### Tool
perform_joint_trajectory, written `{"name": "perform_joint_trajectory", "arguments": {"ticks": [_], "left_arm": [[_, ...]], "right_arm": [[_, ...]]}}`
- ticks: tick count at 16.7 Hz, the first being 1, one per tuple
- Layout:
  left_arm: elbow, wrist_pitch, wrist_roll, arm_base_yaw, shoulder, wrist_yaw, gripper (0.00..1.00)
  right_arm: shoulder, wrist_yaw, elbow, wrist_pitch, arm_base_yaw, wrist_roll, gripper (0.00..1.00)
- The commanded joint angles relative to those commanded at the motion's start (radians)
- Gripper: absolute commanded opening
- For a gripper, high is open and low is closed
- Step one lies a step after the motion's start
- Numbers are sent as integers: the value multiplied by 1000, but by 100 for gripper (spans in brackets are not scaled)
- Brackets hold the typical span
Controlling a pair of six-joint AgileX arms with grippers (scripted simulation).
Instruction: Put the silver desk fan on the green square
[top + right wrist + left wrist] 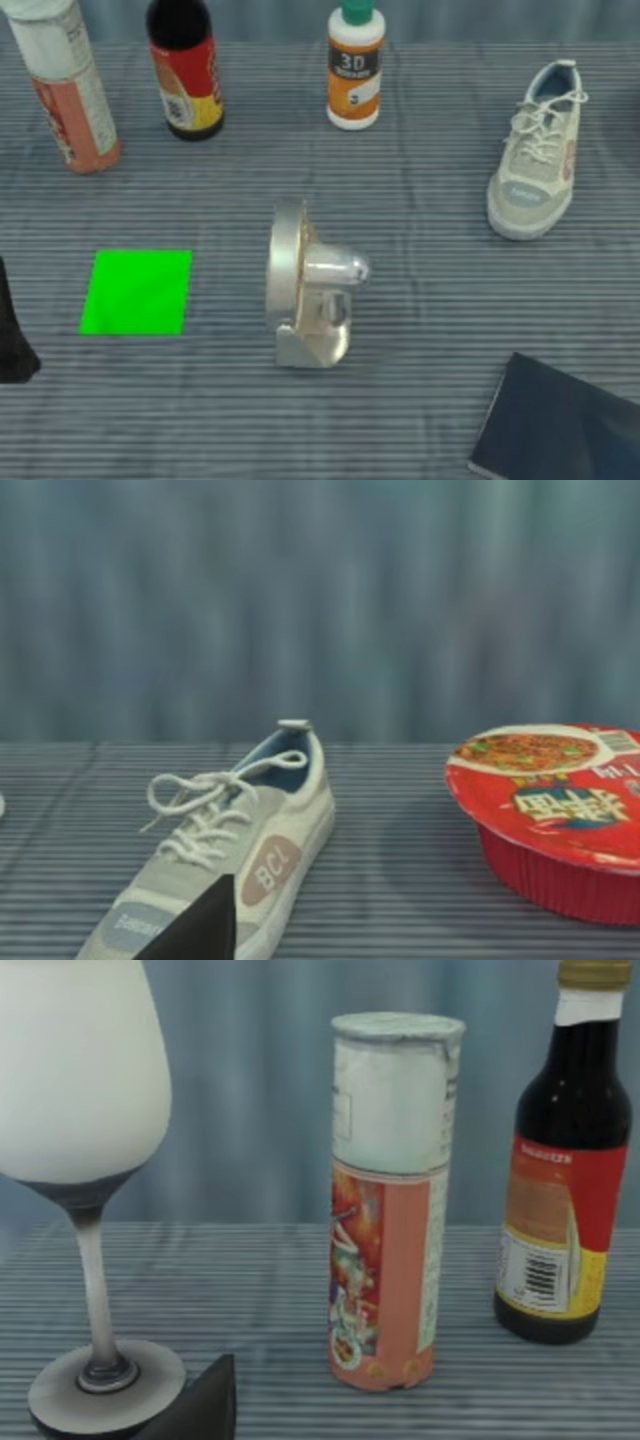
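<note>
The silver desk fan (310,290) stands in the middle of the table, its thin round cage facing left and its blocky base toward the front. The green square (137,291) lies flat to its left, a short gap away, with nothing on it. My left arm (12,335) is a dark shape at the table's left edge, beside the square. My right arm is out of the top view. Each wrist view shows one black fingertip (205,1405) (205,925) and nothing held. Neither wrist view shows the fan or the square.
Along the back stand a chips can (68,90), a dark sauce bottle (185,70) and an orange-white bottle (355,70). A grey sneaker (535,160) lies at the right, a dark blue book (560,425) at front right. A wine glass (85,1110) and a red noodle bowl (555,810) show only in wrist views.
</note>
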State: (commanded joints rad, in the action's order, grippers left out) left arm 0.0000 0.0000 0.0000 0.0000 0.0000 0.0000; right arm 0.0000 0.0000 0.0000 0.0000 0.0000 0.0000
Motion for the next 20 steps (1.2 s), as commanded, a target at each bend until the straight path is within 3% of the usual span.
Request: {"name": "perform_joint_trajectory", "arguments": {"ticks": [4,8,20], "left_arm": [[30,-29,-9,-13,31,1,100],[215,-193,-63,-80,218,1,100],[1384,-1022,-377,-423,1410,2,100]], "right_arm": [[0,0,0,0,0,0,100],[0,0,0,0,0,0,100],[0,0,0,0,0,0,100]]}}
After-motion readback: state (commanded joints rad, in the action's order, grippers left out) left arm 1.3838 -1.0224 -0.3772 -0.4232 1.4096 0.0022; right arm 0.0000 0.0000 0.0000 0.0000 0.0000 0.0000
